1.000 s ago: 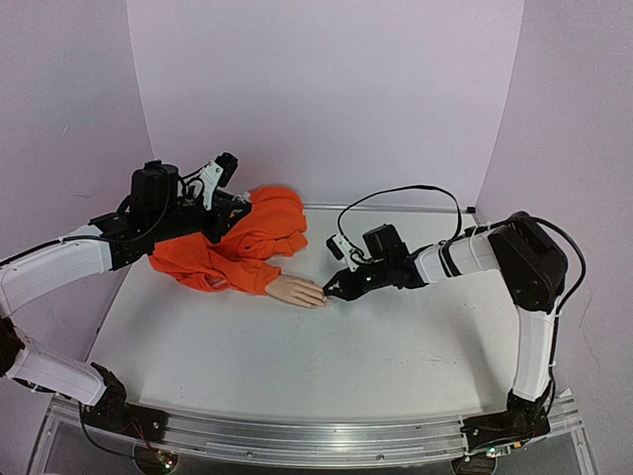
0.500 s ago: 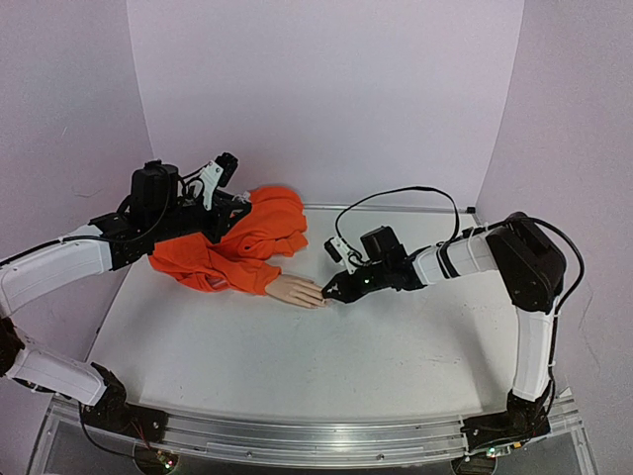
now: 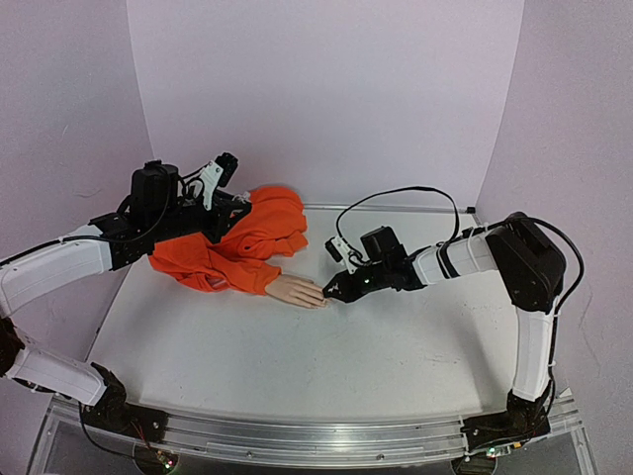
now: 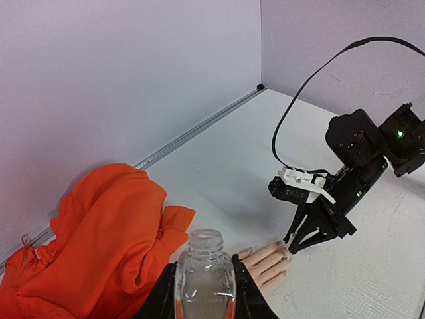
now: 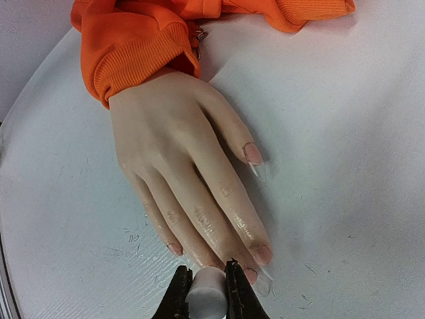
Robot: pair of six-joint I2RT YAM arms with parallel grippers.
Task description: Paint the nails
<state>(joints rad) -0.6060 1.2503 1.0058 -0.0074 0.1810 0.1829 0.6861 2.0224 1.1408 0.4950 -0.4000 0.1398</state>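
The left claw point(image 4: 204, 296) pinches a small clear open-necked bottle point(image 4: 204, 266) above the crumpled orange fabric sleeve point(image 3: 242, 247). From the sleeve, the pale peach mannequin hand point(image 5: 179, 153) lies flat on the white counter point(image 3: 326, 366). Its tiny pinkish nails point(image 5: 253, 153) look hard and slick, the hand probably light and apt to slide. They call for a gentle brush touch, not gripping. The right claw point(image 5: 206, 282) clamps a white cylindrical applicator point(image 5: 207, 299) at the fingertips. No writing is legible.

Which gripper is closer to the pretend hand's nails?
Right. The right gripper sits right at the nails on the fingertips, pinching a small white piece. The left gripper is farther back by the orange sleeve, holding a clear bottle.
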